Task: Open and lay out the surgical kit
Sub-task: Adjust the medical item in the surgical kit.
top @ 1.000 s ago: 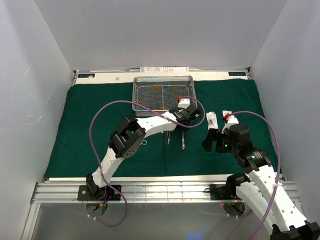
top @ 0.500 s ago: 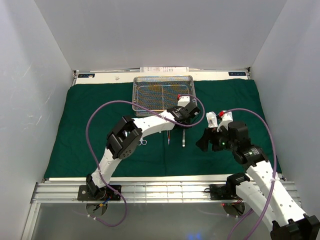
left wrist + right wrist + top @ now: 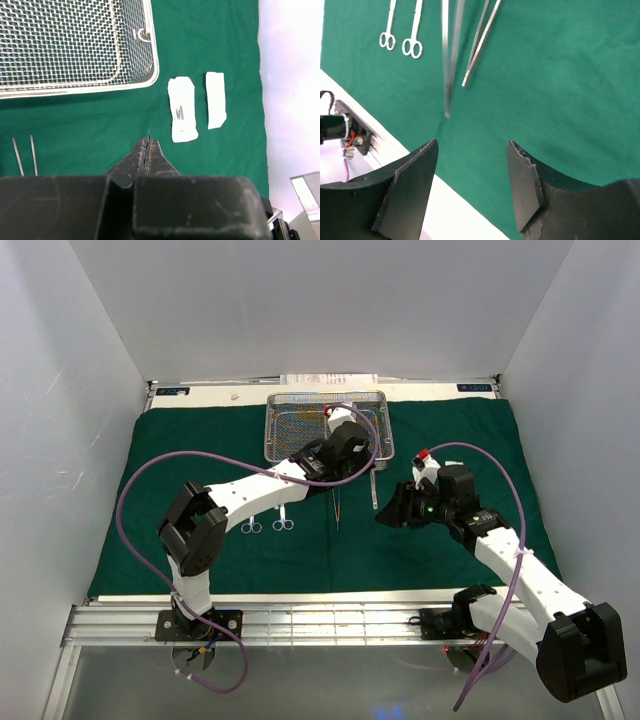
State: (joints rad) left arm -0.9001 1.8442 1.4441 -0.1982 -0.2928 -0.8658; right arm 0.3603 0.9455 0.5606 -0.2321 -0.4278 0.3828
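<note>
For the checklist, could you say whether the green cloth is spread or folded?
Spread: the green cloth lies flat across the table, with scissors and tweezers on it.

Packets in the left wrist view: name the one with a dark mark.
The packet nearer the tray: it has a dark mark at its middle, while the other packet is plain white.
</note>
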